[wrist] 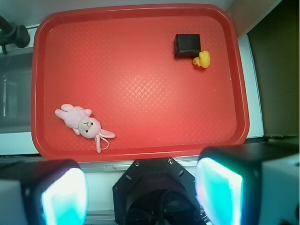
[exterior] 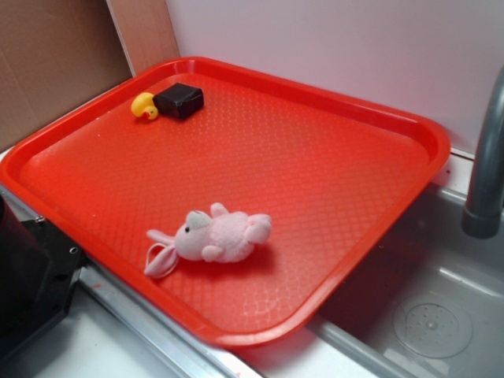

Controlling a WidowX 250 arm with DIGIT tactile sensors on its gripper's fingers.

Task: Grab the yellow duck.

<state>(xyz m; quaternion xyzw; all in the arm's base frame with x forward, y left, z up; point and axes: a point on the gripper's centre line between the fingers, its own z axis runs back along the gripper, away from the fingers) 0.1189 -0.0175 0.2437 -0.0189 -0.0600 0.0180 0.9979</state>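
Red plastic tray (wrist: 140,154) lies ahead of gripper (wrist: 140,194), whose two fingers stand wide apart. Tiny yellow rubber duck (wrist: 202,59) on tray, far from gripper, ahead and to right, touching black block (wrist: 187,45) at block's right near corner. Pink plush rabbit (wrist: 84,125) on tray, nearer gripper, ahead and to left, well apart from duck.

Yellow duck (exterior: 144,105): tiny, glossy yellow rubber body, orange beak. Lies on its side on the red tray (exterior: 315,181), near a far corner of it. Touching or just beside one corner of the black block (exterior: 179,100); contact cannot be confirmed. Duck is smaller than the block. Wrist view (wrist: 202,59) shows the same placement.
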